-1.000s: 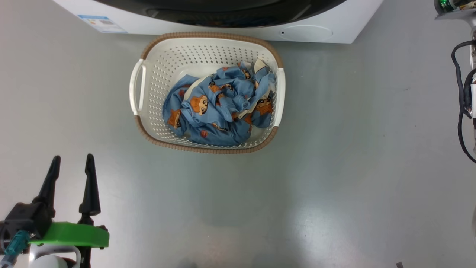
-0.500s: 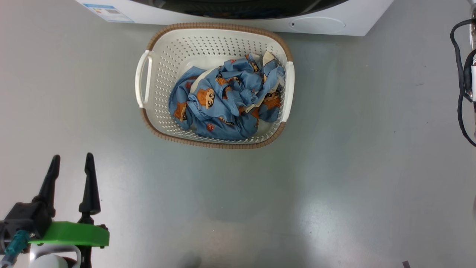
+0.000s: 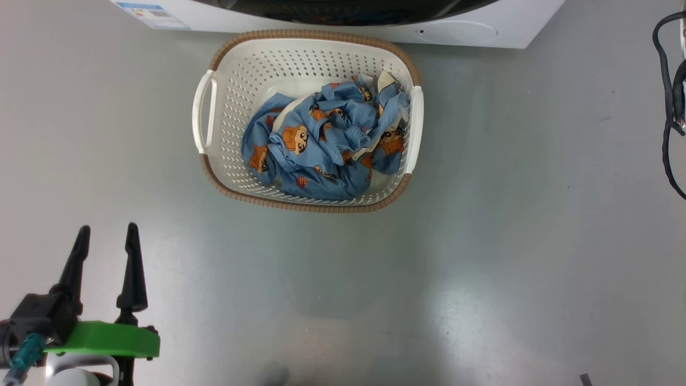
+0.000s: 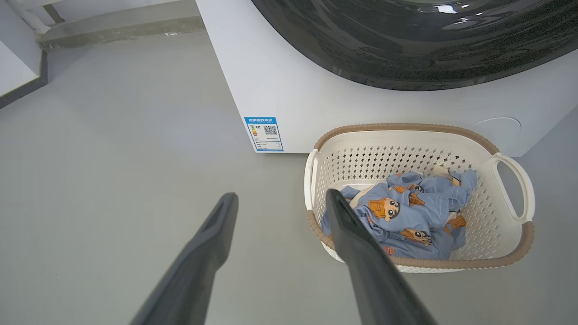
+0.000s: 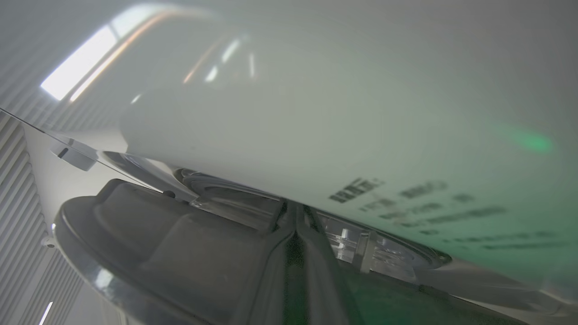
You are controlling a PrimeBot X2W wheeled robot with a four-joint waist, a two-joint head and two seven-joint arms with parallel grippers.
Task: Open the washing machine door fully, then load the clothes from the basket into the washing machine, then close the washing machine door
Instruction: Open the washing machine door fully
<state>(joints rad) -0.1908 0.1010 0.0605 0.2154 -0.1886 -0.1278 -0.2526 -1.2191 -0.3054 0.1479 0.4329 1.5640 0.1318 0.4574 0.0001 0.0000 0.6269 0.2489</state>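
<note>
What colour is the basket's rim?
Brown, woven-look rim on a cream-white perforated basket; it shows best in the head view.

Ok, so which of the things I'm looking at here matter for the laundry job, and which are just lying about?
For the job: washing machine, washing machine door, basket, clothes, left gripper, right gripper.
Just there: blue label sticker, round cap, black cable, grey floor.
</note>
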